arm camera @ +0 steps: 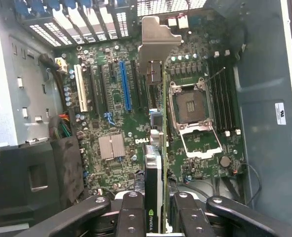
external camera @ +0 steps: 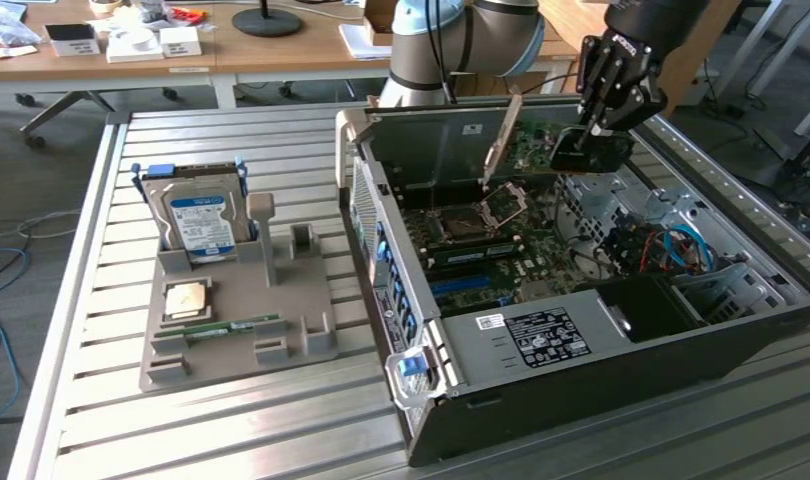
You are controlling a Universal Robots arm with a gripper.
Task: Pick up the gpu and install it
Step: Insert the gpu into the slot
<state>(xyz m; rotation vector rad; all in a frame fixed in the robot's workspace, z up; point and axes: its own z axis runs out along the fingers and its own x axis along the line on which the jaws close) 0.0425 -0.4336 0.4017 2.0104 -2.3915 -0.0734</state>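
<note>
Above the motherboard [arm camera: 111, 103], inside the open computer case [external camera: 619, 395] on the counter [external camera: 245, 420]: gpu [external camera: 536, 150], thin dark-and-green circuit card, edge-on from the wrist, long silver bracket across one end; clenched between the pincer [external camera: 595, 140] fingers.

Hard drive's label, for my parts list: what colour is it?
Blue and white; the label shows best in the exterior view.
</note>
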